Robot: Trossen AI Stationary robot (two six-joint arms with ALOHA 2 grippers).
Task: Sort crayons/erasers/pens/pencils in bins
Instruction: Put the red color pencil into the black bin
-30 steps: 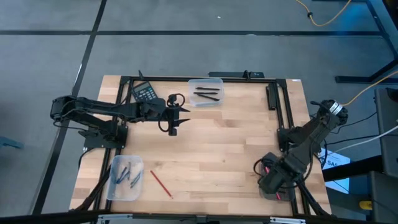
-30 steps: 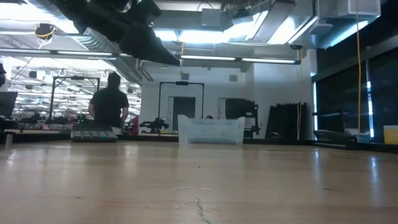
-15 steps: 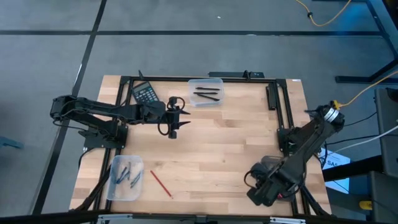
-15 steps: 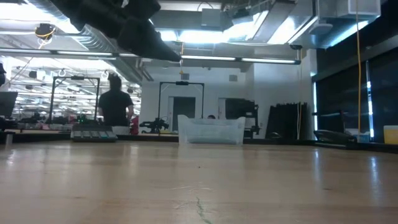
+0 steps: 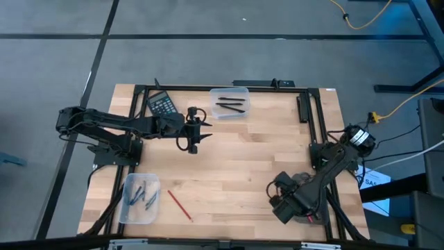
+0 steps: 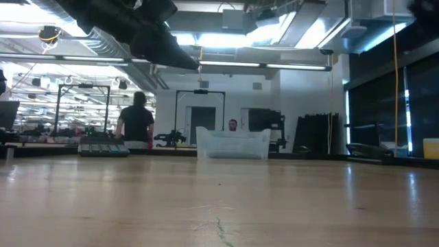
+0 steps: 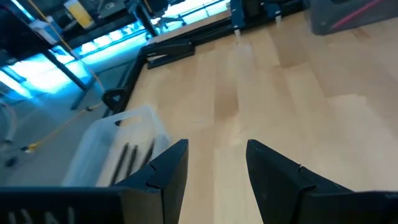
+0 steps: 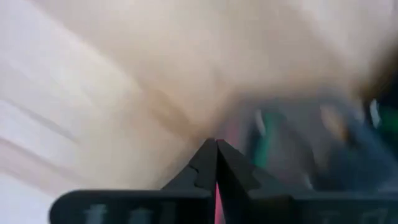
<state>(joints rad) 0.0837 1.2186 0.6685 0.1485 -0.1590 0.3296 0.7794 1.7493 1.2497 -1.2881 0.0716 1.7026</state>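
We see a black calculator (image 5: pixel 161 103) at the back left of the table (image 5: pixel 243 160), just beside the left arm, and a black bar (image 5: pixel 302 108) lying near the back right rail. A clear bin (image 5: pixel 229 102) sits at the back edge near the middle with three dark sticks (image 5: pixel 232 105) in it; from the low view it stands alone against the room behind, where a person (image 6: pixel 136 125) is in the far background. A second clear bin (image 5: pixel 140 198) is at the front left corner, holding a few grey-blue sticks (image 5: pixel 143 196). A red pencil (image 5: pixel 180 205) lies loose on the wood just beside that bin, apart from it. Third bin, smoky grey (image 7: pixel 348 14), shows in the left wrist view with a pink stick inside; in the high view the right arm mostly covers it. Left arm stretches flat from the left edge toward the middle, left gripper (image 5: pixel 193 141) hanging over bare wood near the calculator, fingers (image 7: pixel 169 168) partly open, nothing between them. Right arm folds down at the front right corner, right gripper (image 5: pixel 279 202) low over the table next to the grey bin, fingers (image 8: pixel 203 163) pressed together; a thin pink sliver shows between them, we cannot tell what it is.
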